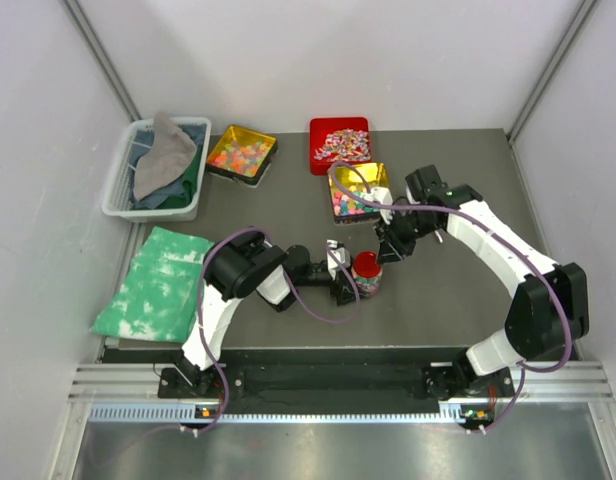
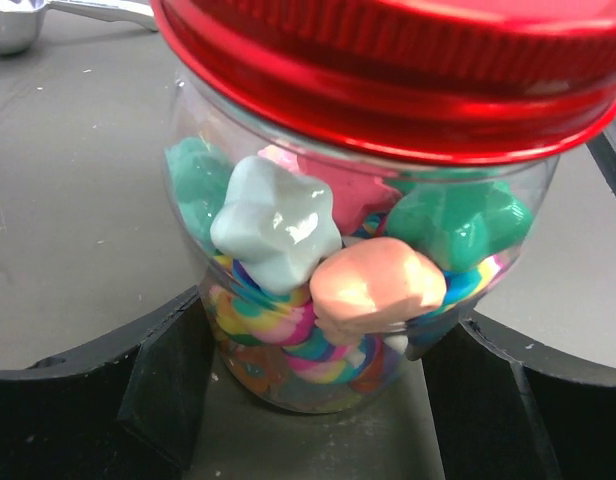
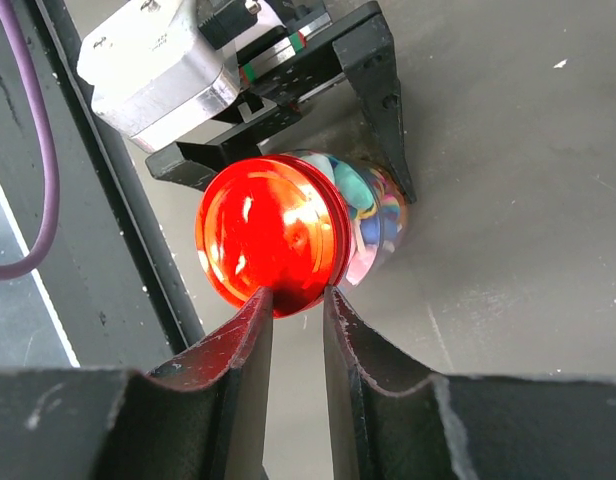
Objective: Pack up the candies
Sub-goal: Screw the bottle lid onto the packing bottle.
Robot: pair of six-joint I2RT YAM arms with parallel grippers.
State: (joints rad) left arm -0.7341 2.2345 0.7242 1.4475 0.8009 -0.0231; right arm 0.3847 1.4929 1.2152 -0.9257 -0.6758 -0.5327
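Your left gripper (image 1: 354, 278) is grasping the small clear plastic jar (image 2: 288, 360), one black finger pressed to each side of its lower body, just above the dark grey tabletop (image 1: 418, 300). The jar stands upright between your two arms, toward the front middle of the table, and is capped with a shiny red round metal lid (image 3: 273, 235). Through its wall you can see the candies (image 2: 278, 225): chunky pastel lumps in pale blue, peach, pink and teal on top, with swirled multicoloured pieces beneath, filling it up to the lid. Your right gripper (image 3: 298, 300) slants down toward the jar from the far right. It is closed, its jaws drawn to a slim gap. Its tips sit at the lid's near rim, but you cannot tell whether they touch it. Just behind the jar lies a shallow gold square tray (image 1: 373, 168) of round pastel balls (image 1: 353, 200). Behind that is a red square tray (image 1: 323, 128) of pink-white pieces (image 1: 343, 145). To the left is a second gold tray (image 1: 258, 135) of orange-yellow gummy bits (image 1: 238, 157). At the far left a clear plastic bin (image 1: 118, 190) holds a grey cloth (image 1: 163, 160), with a green-and-white mottled cloth (image 1: 153, 285) flat in front of it. A silver metal scoop (image 2: 13, 25) lies on the table beyond the jar.
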